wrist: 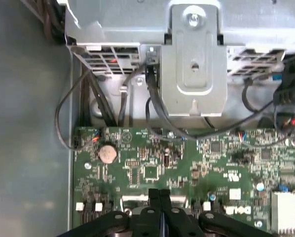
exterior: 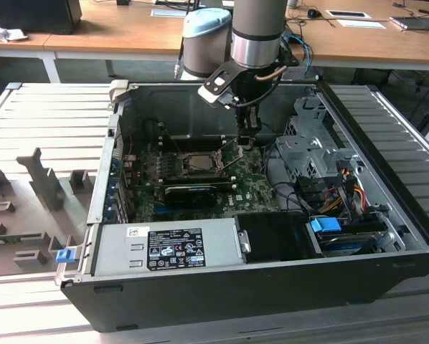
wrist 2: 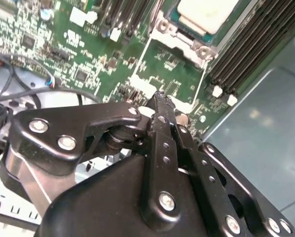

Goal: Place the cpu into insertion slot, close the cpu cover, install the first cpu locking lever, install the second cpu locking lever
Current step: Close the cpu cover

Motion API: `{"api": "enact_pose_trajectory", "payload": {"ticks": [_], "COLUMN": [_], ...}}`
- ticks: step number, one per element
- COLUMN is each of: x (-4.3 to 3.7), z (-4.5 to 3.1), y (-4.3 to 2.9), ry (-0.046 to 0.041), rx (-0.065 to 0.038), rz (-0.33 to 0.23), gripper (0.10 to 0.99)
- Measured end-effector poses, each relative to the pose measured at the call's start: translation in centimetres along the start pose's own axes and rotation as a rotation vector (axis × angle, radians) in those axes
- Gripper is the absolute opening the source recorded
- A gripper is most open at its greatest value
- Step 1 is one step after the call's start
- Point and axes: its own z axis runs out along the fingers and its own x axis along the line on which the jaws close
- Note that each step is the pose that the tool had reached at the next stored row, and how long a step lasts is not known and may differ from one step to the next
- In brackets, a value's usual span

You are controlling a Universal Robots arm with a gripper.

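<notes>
The second wrist view shows the cpu [wrist 2: 206, 12] lying in its socket, the cpu cover [wrist 2: 187, 38] framing it. The first wrist view shows a coin cell [wrist: 107, 154] on the motherboard [wrist: 152, 173] and the jaws pressed together, nothing seen between them. In the exterior view the arm [exterior: 257, 29] reaches straight down into the case [exterior: 222, 287], with the gripper [exterior: 247, 143] just to the exterior view's right of the insertion slot [exterior: 180, 165].

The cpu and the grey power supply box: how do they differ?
The cpu is a small square; the power supply box is a far larger block. The cpu lies on the green motherboard; the box sits at the case edge. The box bears a black label; the cpu is plain. Both look grey.
</notes>
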Motion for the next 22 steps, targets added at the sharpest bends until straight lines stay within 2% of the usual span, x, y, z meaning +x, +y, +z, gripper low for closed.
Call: {"api": "enact_pose_trajectory", "payload": {"ticks": [6, 8, 9, 12, 14, 16, 22], "x": [0.01, 0.09, 0.16, 0.35, 0.42, 0.43, 0.47], "z": [0.12, 0.35, 0.49, 0.72, 1.31, 1.55, 1.75], "y": [0.46, 0.8, 1.22, 1.58, 1.6, 1.56, 0.71], "ry": [0.0005, 0.0005, 0.0005, 0.0007, 0.0007, 0.0006, 0.0005], "rx": [0.0, 0.0, 0.0, 0.0, 0.0, 0.0, 0.0], "rz": [-0.011, -0.011, -0.012, -0.011, -0.011, -0.012, -0.011], "gripper": [0.106, 0.106, 0.106, 0.106, 0.106, 0.106, 0.106]}}
